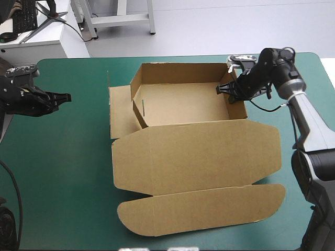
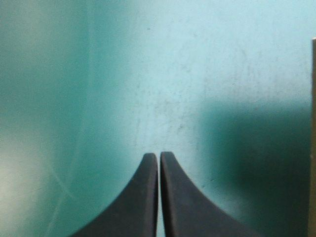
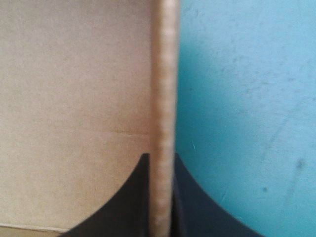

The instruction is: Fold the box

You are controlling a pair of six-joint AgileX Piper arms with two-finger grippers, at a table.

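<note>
The brown box (image 1: 183, 99) stands mid-table as an open tray with raised walls, and its lid (image 1: 196, 157) lies flat toward the near edge. My right gripper (image 1: 229, 89) is shut on the box's right wall, whose edge (image 3: 164, 98) runs up between the black fingers (image 3: 133, 202), one inside the tray and one outside. My left gripper (image 1: 67, 97) hovers over bare teal-green cover to the left of the box, its fingers (image 2: 143, 197) shut in a pointed arch on nothing. A sliver of the box's board (image 2: 313, 138) shows ahead of it at the side.
The box's left side flap (image 1: 119, 112) lies flat on the cover between the tray and my left gripper. Teal-green table (image 1: 63, 167) stretches to the left and near-left of the box. The lid's rounded front flap (image 1: 204, 209) reaches close to the near edge.
</note>
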